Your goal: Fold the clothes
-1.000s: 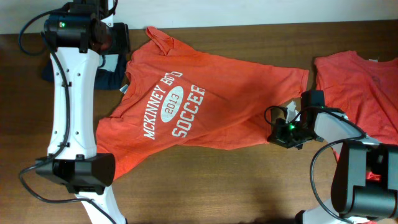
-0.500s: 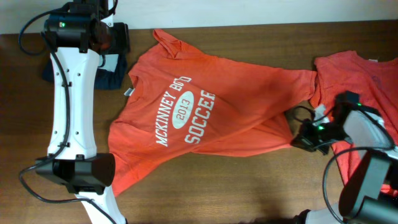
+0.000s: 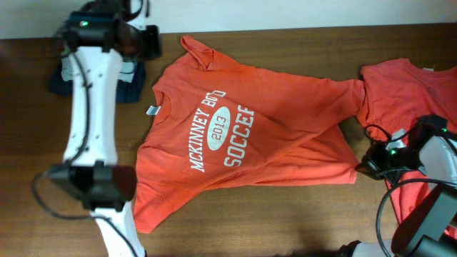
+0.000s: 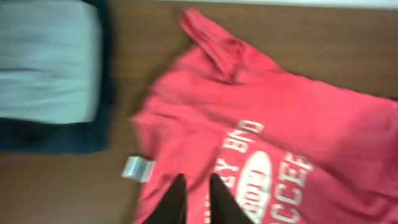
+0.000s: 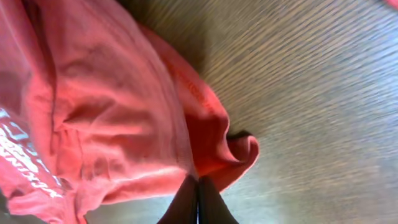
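t-shirt [image 3: 243,135] farther right, hem in right gripper [image 5: 198,190]

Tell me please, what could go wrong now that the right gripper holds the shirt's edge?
1. The right gripper is shut on only a small bunched corner of the lettered T-shirt; the cloth may slip out under a pull.
2. This shirt's hem lies against the second T-shirt at the right, so a drag may disturb it too.
3. The shirt lies skewed and creased; a fold made now would probably be crooked.
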Controlling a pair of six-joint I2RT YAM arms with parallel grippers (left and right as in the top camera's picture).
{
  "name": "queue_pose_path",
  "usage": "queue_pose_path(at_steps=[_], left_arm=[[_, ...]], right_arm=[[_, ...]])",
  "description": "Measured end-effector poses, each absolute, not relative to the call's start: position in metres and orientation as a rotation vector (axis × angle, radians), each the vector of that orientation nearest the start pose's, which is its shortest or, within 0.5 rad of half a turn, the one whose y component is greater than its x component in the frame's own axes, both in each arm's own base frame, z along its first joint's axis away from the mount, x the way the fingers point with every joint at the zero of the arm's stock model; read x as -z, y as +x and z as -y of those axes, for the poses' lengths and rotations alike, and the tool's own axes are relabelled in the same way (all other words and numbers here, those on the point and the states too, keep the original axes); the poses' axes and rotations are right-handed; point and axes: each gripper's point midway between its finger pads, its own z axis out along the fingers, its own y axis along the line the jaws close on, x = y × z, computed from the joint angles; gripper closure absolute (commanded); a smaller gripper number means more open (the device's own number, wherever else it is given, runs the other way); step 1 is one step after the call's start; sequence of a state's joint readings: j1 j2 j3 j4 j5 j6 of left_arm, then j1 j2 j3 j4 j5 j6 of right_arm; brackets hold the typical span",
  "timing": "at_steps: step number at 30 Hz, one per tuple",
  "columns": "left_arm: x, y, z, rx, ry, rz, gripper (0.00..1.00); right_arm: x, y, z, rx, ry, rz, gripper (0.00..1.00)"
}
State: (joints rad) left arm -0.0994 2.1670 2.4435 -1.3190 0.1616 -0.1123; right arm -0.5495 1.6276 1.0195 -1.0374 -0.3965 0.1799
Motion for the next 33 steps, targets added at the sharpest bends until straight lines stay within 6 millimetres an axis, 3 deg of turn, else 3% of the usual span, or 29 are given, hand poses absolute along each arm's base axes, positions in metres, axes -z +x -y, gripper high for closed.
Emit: queue_pose_path(at_steps=[3, 6, 9, 11, 15, 20, 24, 33], left_arm=[[-0.199, 0.514, 0.098, 0.360, 0.095, -2.710, 1.00], [-0.136, 0.520, 0.119, 0.413, 0.170, -2.817, 0.99], [-0.095, 0.524, 0.136, 0.448, 0.228, -2.862, 1.00], [-0.079, 0.527, 0.143, 0.461, 0.252, -2.869, 0.99], [-0.060, 0.540, 0.147, 0.466, 0.273, -2.842, 0.99], [-0.035, 0.546, 0.140, 0.405, 0.266, -2.861, 0.99], [-0.007, 0.546, 0.133, 0.343, 0.257, -2.902, 1.00], [-0.006, 0.558, 0.106, 0.179, 0.175, -2.886, 0.99]], right_arm=[[-0.052, 0.241, 0.073, -0.576, 1.135, -2.924, 0.96], [-0.051, 0.230, 0.077, -0.508, 1.181, -2.963, 0.96], [-0.050, 0.220, 0.084, -0.487, 1.248, -2.966, 0.96], [-0.051, 0.213, 0.092, -0.485, 1.315, -2.948, 0.96], [-0.053, 0.199, 0.112, -0.470, 1.460, -2.880, 0.96], [-0.073, 0.192, 0.132, -0.444, 1.551, -2.792, 0.96], [-0.088, 0.185, 0.133, -0.407, 1.560, -2.778, 0.96], [-0.093, 0.170, 0.127, -0.382, 1.595, -2.832, 0.96]])
